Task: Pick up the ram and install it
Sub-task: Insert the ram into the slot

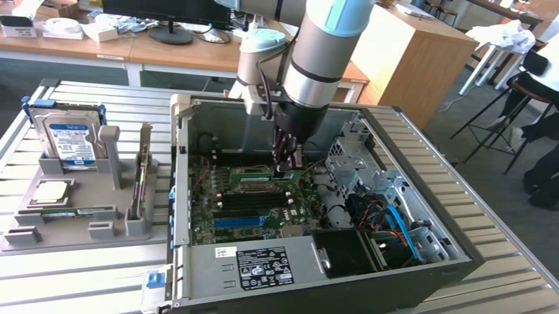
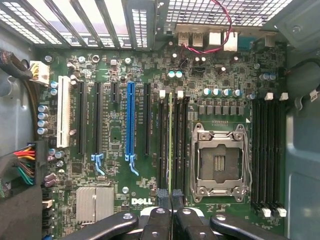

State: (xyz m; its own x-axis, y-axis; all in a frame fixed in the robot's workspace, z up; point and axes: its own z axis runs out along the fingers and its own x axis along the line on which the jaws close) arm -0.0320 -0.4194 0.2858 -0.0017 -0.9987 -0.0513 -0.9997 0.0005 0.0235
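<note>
My gripper (image 2: 170,193) reaches down inside the open computer case (image 1: 454,261), just above the motherboard (image 2: 115,135). It is shut on the ram (image 2: 171,140), a thin green stick seen edge-on. The stick runs along the black memory slots (image 2: 180,145) beside the open processor socket (image 2: 218,162). Whether it touches a slot I cannot tell. In the exterior view the gripper (image 1: 288,169) hangs over the board's middle, with the stick (image 1: 298,159) between its fingers. A second, similar green stick (image 1: 74,212) lies on the grey tray (image 1: 52,239) at the exterior view's left.
A blue slot (image 2: 130,120) and a white slot (image 2: 64,112) lie further along the board, with more black slots (image 2: 267,150) past the socket. Cable bundles (image 2: 22,167) and a drive cage (image 1: 371,163) crowd the case. The tray holds a hard drive (image 1: 74,140) and a silver processor chip (image 1: 51,191). A person (image 1: 541,124) sits at the exterior view's right.
</note>
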